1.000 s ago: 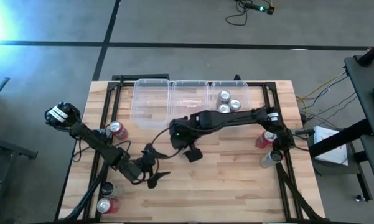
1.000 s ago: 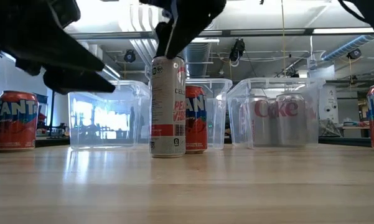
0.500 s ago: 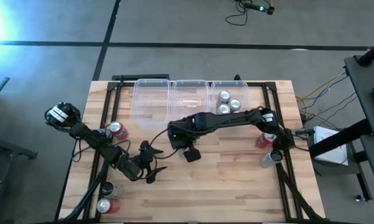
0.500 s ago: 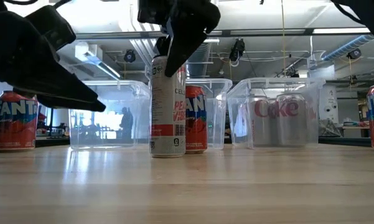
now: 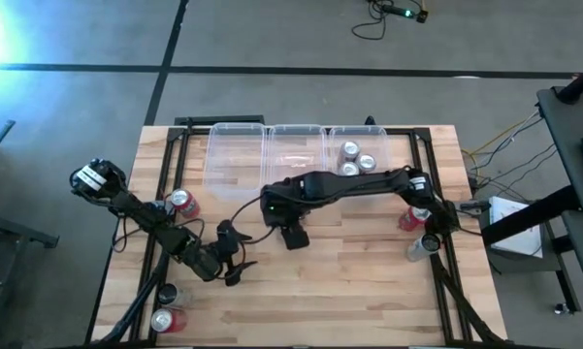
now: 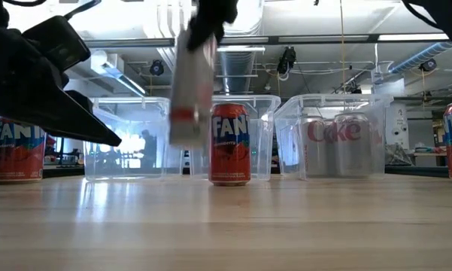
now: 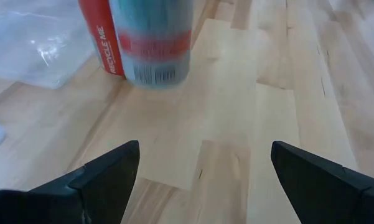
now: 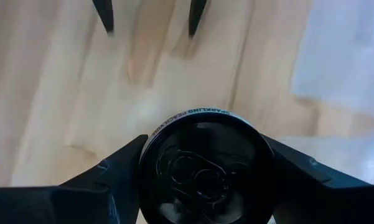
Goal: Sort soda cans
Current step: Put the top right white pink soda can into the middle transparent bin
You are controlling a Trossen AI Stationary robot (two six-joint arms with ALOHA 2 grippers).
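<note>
A tall slim white can (image 6: 190,83) with a red band hangs blurred above the table, with my right gripper (image 5: 273,207) shut on its top end; the right wrist view looks down on its black top (image 8: 202,163). Behind it a red soda can (image 6: 230,143) stands on its base in front of the middle bin. My left gripper (image 5: 239,256) is open low over the table's near left part, pointing at the white can (image 7: 150,42) and touching nothing. My right gripper pinches the white can by its upper end, just under the rim (image 8: 148,147), one finger (image 8: 115,171) on each side. The fingers come from above, slanting down. The can hangs below them, clear of the table and slightly tilted.
Three clear bins (image 5: 238,155) line the far edge; the right one (image 5: 373,145) holds three silver cans. A red can (image 5: 182,202) stands at the left, two cans (image 5: 165,308) at the near left corner, two more (image 5: 417,231) at the right edge.
My right gripper has shut on the white can's top and lifted it off the table, carrying it up and a little toward the left edge; the red can behind it now shows. My left gripper has sunk a little toward the table.
</note>
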